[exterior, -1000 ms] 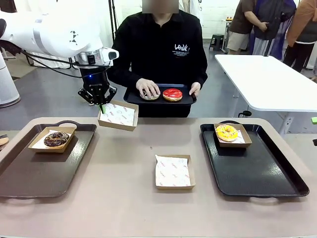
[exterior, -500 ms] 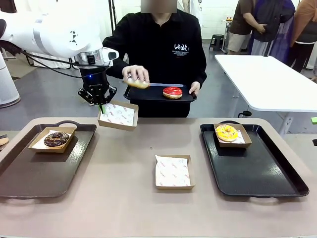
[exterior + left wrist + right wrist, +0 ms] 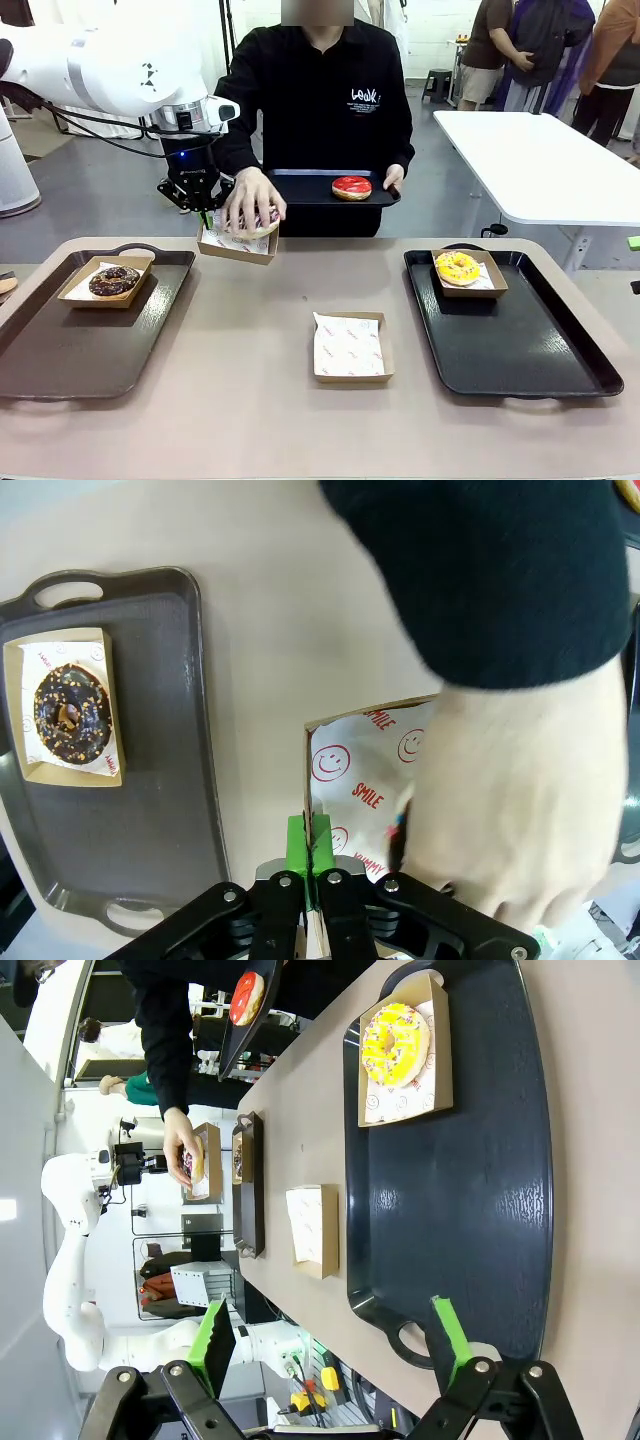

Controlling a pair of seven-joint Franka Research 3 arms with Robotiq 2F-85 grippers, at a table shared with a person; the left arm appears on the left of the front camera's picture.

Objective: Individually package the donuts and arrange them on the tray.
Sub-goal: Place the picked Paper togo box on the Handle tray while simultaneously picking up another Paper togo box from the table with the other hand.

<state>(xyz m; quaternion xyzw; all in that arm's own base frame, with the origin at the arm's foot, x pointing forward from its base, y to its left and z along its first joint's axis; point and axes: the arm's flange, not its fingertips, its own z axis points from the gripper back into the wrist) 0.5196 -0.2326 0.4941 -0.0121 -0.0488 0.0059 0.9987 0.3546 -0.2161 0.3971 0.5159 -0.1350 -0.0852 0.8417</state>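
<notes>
L gripper (image 3: 205, 214) pinched tight on box (image 3: 236, 251) rim, box held aloft. R gripper (image 3: 328, 1310) jaws wide, empty. Person's hand (image 3: 252, 203) palm-down in box.

The tan table (image 3: 250, 400) carries three things directly. A paper-lined cardboard box (image 3: 349, 347), empty, lies near its middle. To the left of that box sits a brown tray (image 3: 60, 350), and to the box's right a black tray (image 3: 520, 340), both apart from it.

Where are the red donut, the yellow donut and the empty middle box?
red donut (image 3: 343, 186): front view, its glossy icing.
yellow donut (image 3: 446, 267): front view, its iced ring.
empty box (image 3: 349, 347): front view, its paper lining.
</notes>
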